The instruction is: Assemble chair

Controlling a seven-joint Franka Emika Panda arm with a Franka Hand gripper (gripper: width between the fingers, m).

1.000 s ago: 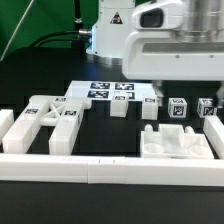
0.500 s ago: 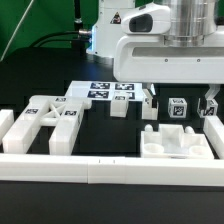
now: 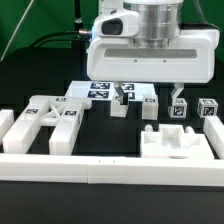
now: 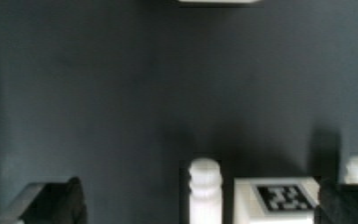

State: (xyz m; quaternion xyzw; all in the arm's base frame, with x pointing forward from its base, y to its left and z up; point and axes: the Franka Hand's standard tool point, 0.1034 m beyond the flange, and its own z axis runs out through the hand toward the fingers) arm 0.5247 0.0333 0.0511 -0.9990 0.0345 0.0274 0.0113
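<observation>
The chair lies in loose white parts. A cut-out frame (image 3: 50, 118) lies at the exterior view's left. A small block (image 3: 120, 108) stands in front of the marker board (image 3: 105, 91). Two tagged blocks (image 3: 180, 108) (image 3: 207, 106) stand at the right. A chunky stepped piece (image 3: 178, 143) lies front right. My gripper (image 3: 147, 96) hangs open and empty above the small block and the tagged blocks, touching nothing. In the wrist view the gripper (image 4: 197, 206) is open, with a white peg-like part (image 4: 204, 190) and a tagged block (image 4: 279, 195) between its dark fingers (image 4: 51, 205).
A long white border rail (image 3: 110, 166) runs along the front, with a white end block (image 3: 5, 124) at the exterior view's left. The table is black. The arm's white body (image 3: 150, 45) fills the upper middle of the exterior view.
My gripper has moved toward the exterior view's left, from over the right tagged blocks to over the middle. It stays open and empty. No part has moved.
</observation>
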